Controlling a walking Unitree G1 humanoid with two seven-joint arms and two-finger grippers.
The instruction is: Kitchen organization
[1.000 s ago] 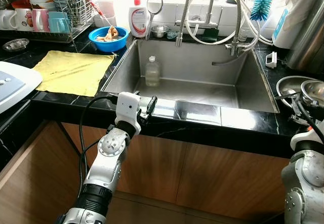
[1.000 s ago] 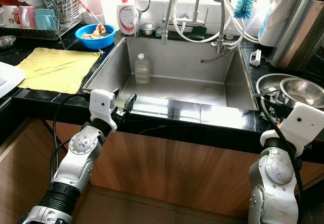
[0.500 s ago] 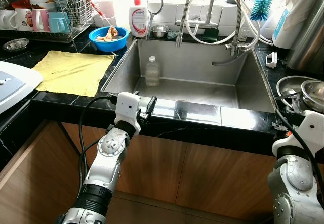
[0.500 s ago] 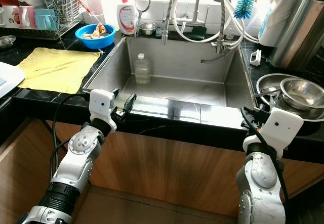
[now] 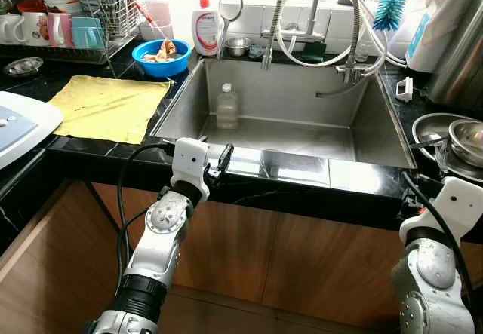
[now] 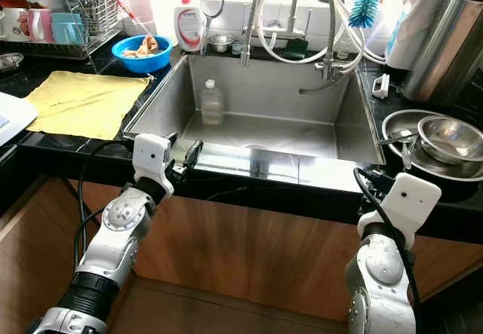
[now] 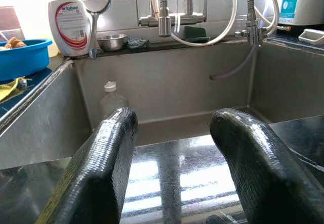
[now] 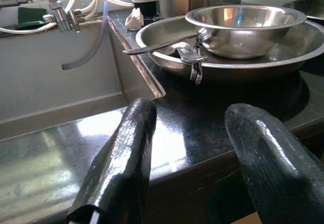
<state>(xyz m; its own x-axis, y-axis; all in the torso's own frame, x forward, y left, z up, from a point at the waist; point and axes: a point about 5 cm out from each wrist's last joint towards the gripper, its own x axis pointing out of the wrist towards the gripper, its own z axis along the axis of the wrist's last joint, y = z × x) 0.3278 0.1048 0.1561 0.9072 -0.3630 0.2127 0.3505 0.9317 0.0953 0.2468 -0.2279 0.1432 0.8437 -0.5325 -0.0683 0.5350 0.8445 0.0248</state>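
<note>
A stainless steel sink [image 5: 377, 134] sits in the upper middle of the frame, set into a black stone counter [image 5: 302, 191] that runs across the whole width. A clear plastic bottle [image 5: 227, 106] with a white cap stands upright in the sink, against its back wall and toward the left. A coiled spring faucet [image 5: 317, 25] with white hoses rises behind the sink at the top centre.

At the upper left, a yellow cloth [image 5: 106, 106] lies flat on the counter. Behind it stands a blue bowl [image 5: 161, 55] holding food scraps, and just beside that bowl a white soap pump bottle [image 5: 204, 29] with a red top. A dish rack [image 5: 83, 17] with mugs fills the top left corner. A blue and white bottle brush [image 5: 390, 8] stands at the upper right.

At the right edge, a small steel bowl [image 6: 451, 138] rests inside a wider steel pan [image 6: 407, 123] on the counter.

The left gripper [image 5: 223, 160] is held at the front edge of the counter, lower left of centre, pointing toward the sink; its two black fingers [image 7: 101, 168] are spread apart with nothing between them. The right gripper [image 8: 190, 158] is at the counter edge at the lower right, facing the steel pan, with its fingers also apart and empty.
</note>
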